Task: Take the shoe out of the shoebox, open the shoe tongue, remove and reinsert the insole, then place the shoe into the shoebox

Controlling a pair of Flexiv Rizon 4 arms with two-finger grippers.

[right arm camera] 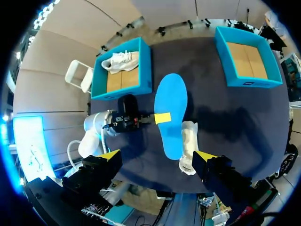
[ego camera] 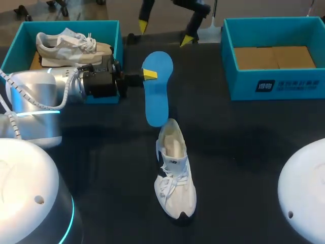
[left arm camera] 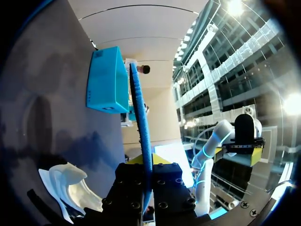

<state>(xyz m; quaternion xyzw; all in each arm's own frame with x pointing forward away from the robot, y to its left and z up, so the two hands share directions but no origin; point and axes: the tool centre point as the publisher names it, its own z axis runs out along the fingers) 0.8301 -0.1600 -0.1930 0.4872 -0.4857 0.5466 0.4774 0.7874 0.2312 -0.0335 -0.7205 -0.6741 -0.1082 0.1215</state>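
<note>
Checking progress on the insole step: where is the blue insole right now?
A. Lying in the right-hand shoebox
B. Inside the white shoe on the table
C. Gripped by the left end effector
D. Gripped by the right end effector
C: the left end effector is shut on the blue insole, which the head view shows outside the white shoe and outside both boxes.
</note>
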